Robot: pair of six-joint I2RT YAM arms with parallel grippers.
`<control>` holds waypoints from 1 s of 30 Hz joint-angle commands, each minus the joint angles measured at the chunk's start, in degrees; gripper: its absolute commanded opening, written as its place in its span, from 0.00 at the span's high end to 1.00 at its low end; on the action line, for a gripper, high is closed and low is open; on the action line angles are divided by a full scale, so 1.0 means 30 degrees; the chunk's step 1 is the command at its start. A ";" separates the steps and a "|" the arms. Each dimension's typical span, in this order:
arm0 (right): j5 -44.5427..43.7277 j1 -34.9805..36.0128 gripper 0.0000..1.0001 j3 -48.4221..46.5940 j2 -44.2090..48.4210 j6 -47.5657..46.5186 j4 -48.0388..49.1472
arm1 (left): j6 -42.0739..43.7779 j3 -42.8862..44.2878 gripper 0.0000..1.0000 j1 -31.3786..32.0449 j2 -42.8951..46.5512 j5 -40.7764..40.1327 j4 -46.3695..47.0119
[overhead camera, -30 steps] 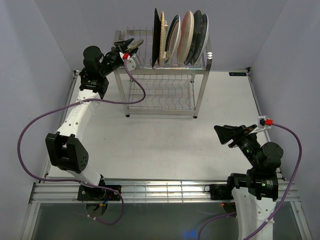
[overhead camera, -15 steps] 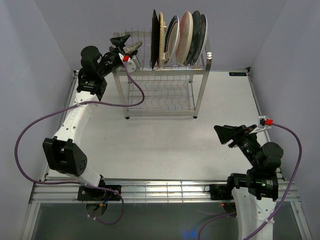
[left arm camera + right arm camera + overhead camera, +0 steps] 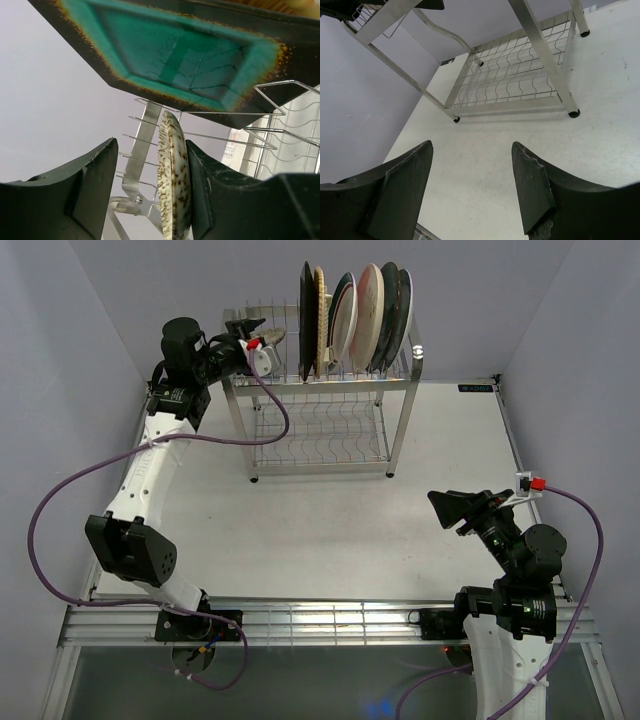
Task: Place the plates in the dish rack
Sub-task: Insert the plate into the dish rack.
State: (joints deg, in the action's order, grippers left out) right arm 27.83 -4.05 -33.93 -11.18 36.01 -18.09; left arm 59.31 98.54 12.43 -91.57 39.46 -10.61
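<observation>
Final plate going in: small cream brown-speckled round plate (image 3: 172, 190) stands on upper tier of shiny steel wire dish rack (image 3: 330, 383), beside brown square teal-centred plate (image 3: 185, 55). Left gripper (image 3: 151, 147) slack around it, gap one side. Right gripper (image 3: 471, 145) agape, empty. Next: back straight out, no nudging.

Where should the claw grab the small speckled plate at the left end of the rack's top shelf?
Its near rim, from the left end of the rack: the speckled plate sits edge-on to the left claw, one finger per face; the brown square plate crowds the far side.

Left gripper (image 3: 150, 155), right gripper (image 3: 472, 150): jaws parted
</observation>
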 commanded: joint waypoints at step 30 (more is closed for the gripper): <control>0.0448 -0.0025 0.30 -0.0115 0.0592 0.0184 0.0550 | -0.2191 0.4244 0.45 0.0135 -0.2173 0.1670 -0.4669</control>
State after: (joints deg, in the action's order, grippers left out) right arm 28.29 -4.05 -33.93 -10.33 36.12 -18.06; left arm 56.03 113.60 12.21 -100.51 42.68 -27.16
